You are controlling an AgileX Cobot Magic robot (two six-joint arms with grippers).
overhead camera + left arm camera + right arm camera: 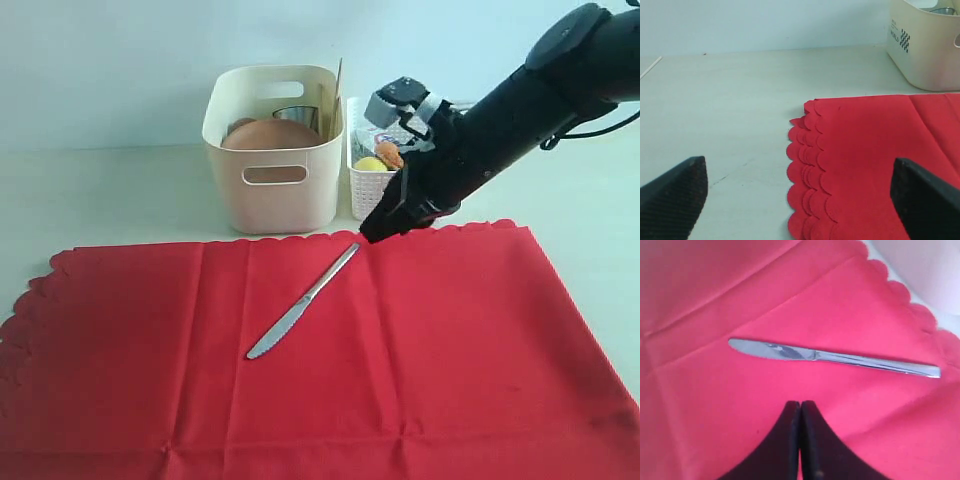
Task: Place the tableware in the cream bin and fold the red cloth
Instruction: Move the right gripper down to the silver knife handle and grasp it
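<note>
Hovering mid-frame at the handle end of the knife, your right gripper is pinched closed and empty, seemingly lining up a pickup; your left gripper gapes, empty.

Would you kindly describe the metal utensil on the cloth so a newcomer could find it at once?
Find the large red cloth spread in front of the cream bin. A slim silver table knife lies diagonally near its middle, handle end toward the cloth's far edge. It is the only loose item on the cloth.
</note>
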